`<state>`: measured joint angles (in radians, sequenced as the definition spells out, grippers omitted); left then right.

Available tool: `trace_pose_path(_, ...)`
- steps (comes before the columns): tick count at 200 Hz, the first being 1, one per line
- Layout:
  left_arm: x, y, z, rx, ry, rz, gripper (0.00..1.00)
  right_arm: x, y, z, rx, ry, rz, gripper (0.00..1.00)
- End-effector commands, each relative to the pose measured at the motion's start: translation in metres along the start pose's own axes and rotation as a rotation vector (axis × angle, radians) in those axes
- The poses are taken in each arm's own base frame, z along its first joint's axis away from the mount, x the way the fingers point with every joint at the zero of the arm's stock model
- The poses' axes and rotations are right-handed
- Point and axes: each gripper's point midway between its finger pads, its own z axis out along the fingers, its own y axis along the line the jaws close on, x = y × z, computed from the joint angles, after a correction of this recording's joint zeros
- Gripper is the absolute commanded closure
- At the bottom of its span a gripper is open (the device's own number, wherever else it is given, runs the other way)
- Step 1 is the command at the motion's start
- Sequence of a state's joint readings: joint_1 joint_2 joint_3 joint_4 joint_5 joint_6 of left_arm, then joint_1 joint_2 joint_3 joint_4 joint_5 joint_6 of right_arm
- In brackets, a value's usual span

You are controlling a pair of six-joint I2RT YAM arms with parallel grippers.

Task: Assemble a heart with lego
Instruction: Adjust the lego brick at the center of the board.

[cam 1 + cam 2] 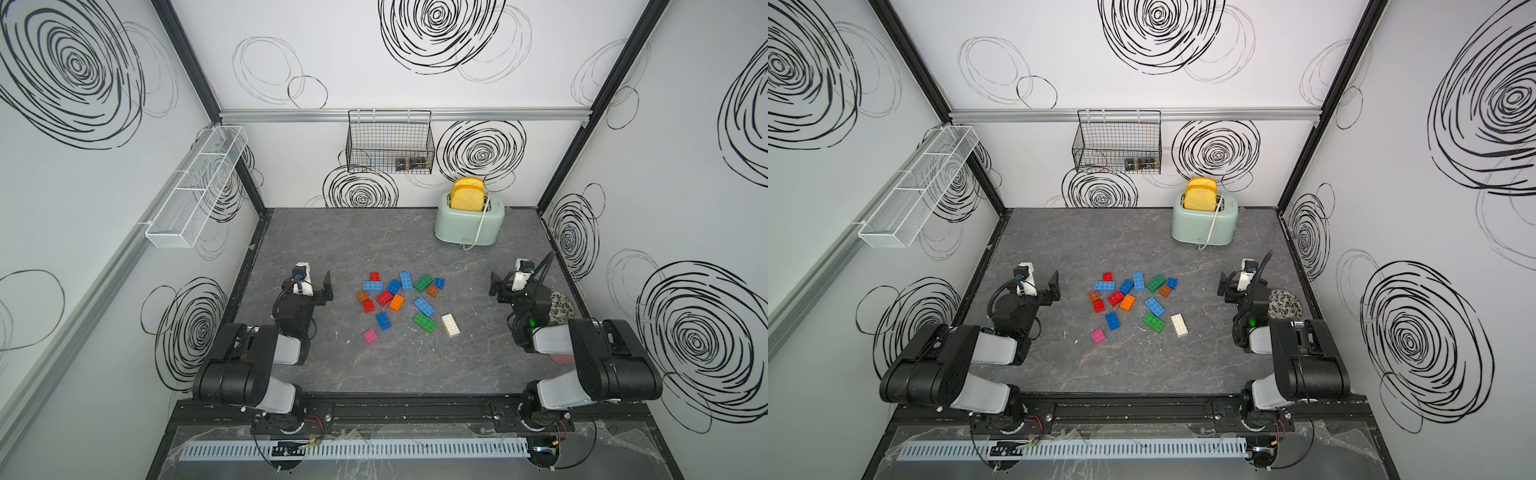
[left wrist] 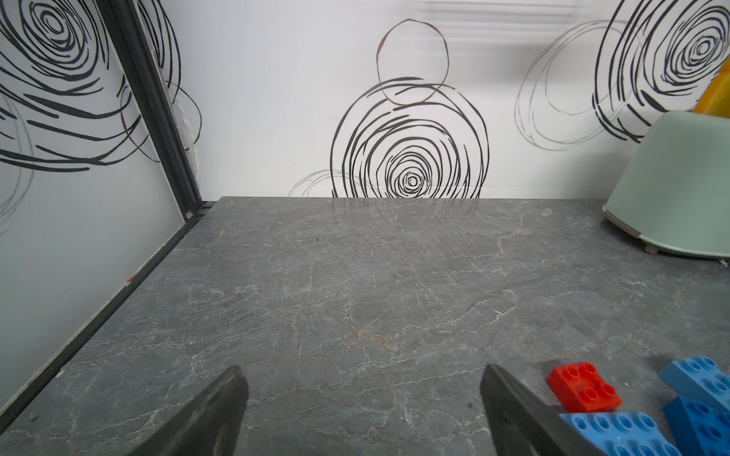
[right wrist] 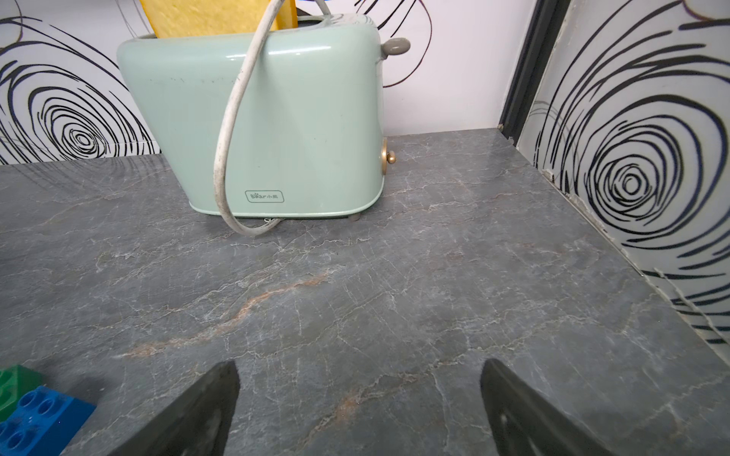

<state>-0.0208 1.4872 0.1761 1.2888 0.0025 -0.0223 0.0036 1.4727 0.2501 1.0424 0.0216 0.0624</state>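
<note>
Several loose lego bricks [image 1: 397,303] lie scattered flat in the middle of the grey table [image 1: 415,365], seen in both top views: red, blue, green, orange, one pink [image 1: 370,335] and one white [image 1: 450,325]. None are joined. My left gripper [image 1: 313,284] hovers left of the pile, open and empty. In the left wrist view its fingers [image 2: 221,406] frame bare table, with a red brick [image 2: 584,387] and a blue brick [image 2: 616,432] just beside one finger. My right gripper [image 1: 509,282] stands open and empty right of the pile; a blue brick [image 3: 35,422] shows beside it.
A mint toaster [image 1: 469,224] with two yellow bread slices [image 1: 467,193] and a white cord stands at the back right. A patterned dish [image 1: 1285,303] lies under the right arm. A black wire basket [image 1: 390,141] and a white mesh shelf [image 1: 195,187] hang on the walls.
</note>
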Motion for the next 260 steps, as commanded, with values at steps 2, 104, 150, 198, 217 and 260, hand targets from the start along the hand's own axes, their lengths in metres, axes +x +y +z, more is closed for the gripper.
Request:
trace_pose_path(2, -0.022, -0.003, 0.003, 0.012, -0.085, 0.008, 0.04, -0.016, -0.001, 0.005, 0.002, -0.051, -0.006, 0.02)
trace_pose_path(104, -0.033, 0.008, 0.009, -0.024, -0.053, -0.03, 0.04, -0.025, 0.015, 0.017, -0.089, 0.018, -0.068, 0.01)
trace_pose_path(150, -0.063, -0.019, 0.018, -0.026, 0.028, -0.036, 0.04, -0.033, 0.099, 0.037, -0.266, 0.219, -0.169, 0.03)
trace_pose_path(198, -0.051, -0.069, 0.018, 0.059, 0.291, -0.133, 0.03, -0.039, 0.207, -0.003, -0.527, 0.318, -0.17, 0.03)
trace_pose_path(217, -0.043, -0.086, 0.001, 0.102, 0.371, -0.171, 0.01, -0.034, 0.236, -0.029, -0.595, 0.34, -0.169, 0.04)
trace_pose_path(260, 0.01, -0.133, -0.058, 0.201, 0.586, -0.259, 0.04, -0.013, 0.276, -0.086, -0.771, 0.414, -0.118, 0.05)
